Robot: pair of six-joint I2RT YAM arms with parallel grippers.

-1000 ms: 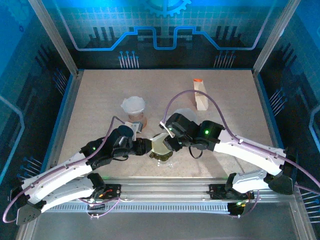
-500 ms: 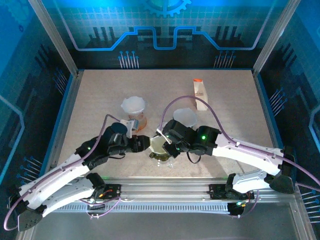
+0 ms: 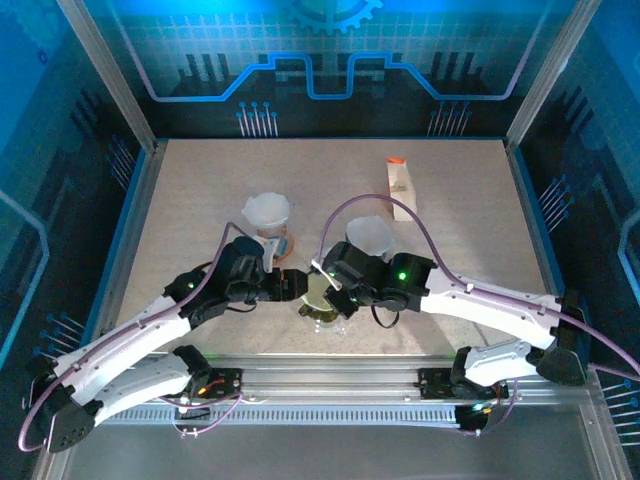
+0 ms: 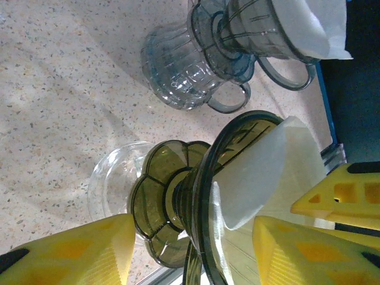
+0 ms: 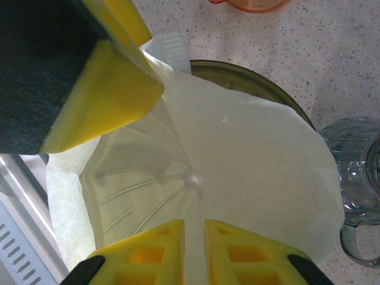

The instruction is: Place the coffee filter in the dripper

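Nearest me, my right gripper (image 5: 195, 228) is pinched closed on a fold of the coffee filter (image 5: 255, 160), both yellow fingers pressed onto the paper at the near rim. The filter is spread open as a cone inside the olive dripper (image 5: 261, 80), and its edge stands up past the rim on the near side. My left gripper (image 4: 191, 237) is open, one yellow finger on either side of the dripper's body; can't tell if either pad touches it. The olive dripper sits on a clear glass base (image 4: 110, 175) on the counter (image 3: 200, 180), close to the near edge, between the two arms. Just behind it is a grey dripper (image 4: 190, 65) with a white paper filter (image 4: 314, 24) in it. Behind and to the left is an orange dripper (image 3: 284, 243), also holding a white filter (image 3: 268, 212). Farthest back on the right is a small carton (image 3: 401, 190) with an orange top, well apart from the drippers.
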